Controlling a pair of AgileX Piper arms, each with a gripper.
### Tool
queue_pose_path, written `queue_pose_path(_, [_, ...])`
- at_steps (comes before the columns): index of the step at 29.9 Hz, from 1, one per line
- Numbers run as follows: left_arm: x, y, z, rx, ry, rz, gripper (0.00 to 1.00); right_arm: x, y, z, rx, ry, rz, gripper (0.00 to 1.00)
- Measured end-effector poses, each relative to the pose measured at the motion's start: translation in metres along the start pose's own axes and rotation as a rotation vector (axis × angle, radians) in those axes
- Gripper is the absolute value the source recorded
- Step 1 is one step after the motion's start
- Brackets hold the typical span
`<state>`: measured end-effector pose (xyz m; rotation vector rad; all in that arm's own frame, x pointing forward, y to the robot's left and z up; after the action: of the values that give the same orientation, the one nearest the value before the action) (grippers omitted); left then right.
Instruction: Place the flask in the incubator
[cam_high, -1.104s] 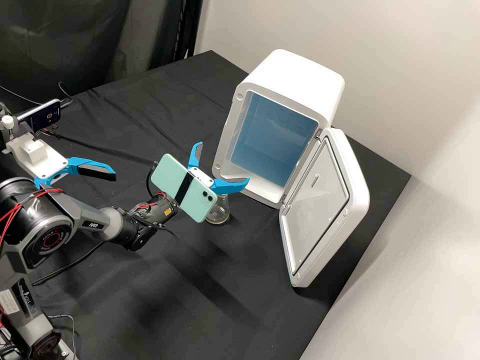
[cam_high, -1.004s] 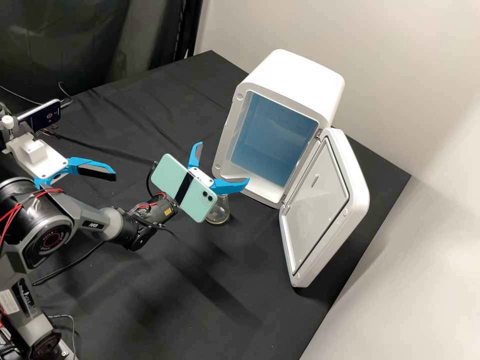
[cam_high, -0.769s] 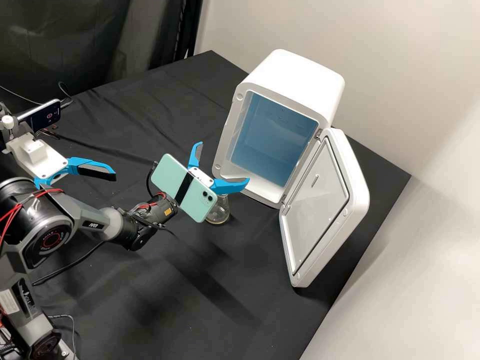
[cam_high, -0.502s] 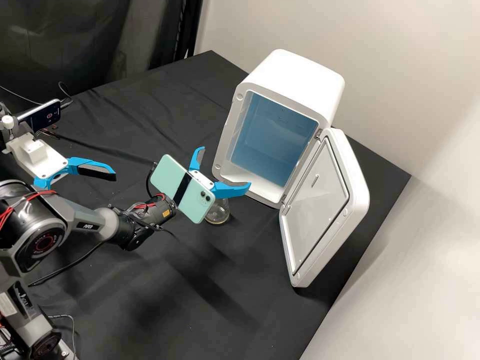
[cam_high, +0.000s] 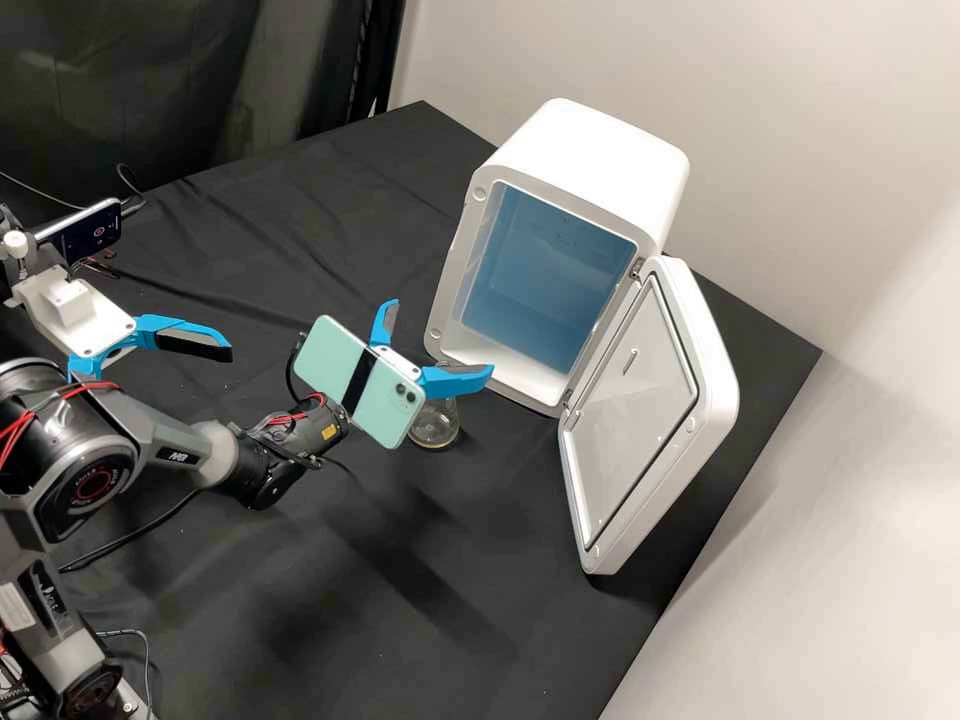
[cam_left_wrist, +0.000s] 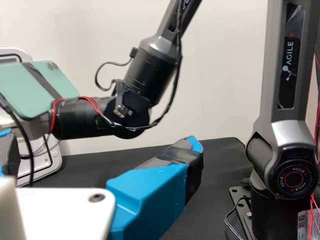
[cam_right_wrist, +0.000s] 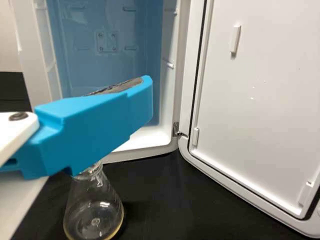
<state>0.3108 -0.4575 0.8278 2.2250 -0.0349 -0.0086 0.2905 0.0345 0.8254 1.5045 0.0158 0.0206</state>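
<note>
Clear glass cone-shaped flask (cam_right_wrist: 93, 210) stands on black cloth bench (cam_high: 400, 560), before open white incubator (cam_high: 580, 160), smooth blue inside. Right claw (cam_high: 428, 348) spread wide above flask, grasping nothing. Pale wall (cam_high: 800, 100) behind.

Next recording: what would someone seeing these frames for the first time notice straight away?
The white incubator stands right of centre in the high view, its door swung wide open on a blue interior. Just before its opening a small glass conical flask stands upright on the black bench, with the right claw spread open above it.
</note>
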Motion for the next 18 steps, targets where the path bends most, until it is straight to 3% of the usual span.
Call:
queue_pose_path(9, [0.0, 0.0, 0.0, 0.0, 0.0, 0.0, 1.0, -0.019, -0.008, 0.013, 0.002, -0.04, -0.02, 1.0])
queue_pose_path(18, [0.0, 0.0, 0.0, 0.0, 0.0, 0.0, 1.0, -0.025, -0.013, 0.017, 0.0, -0.052, -0.034, 1.0])
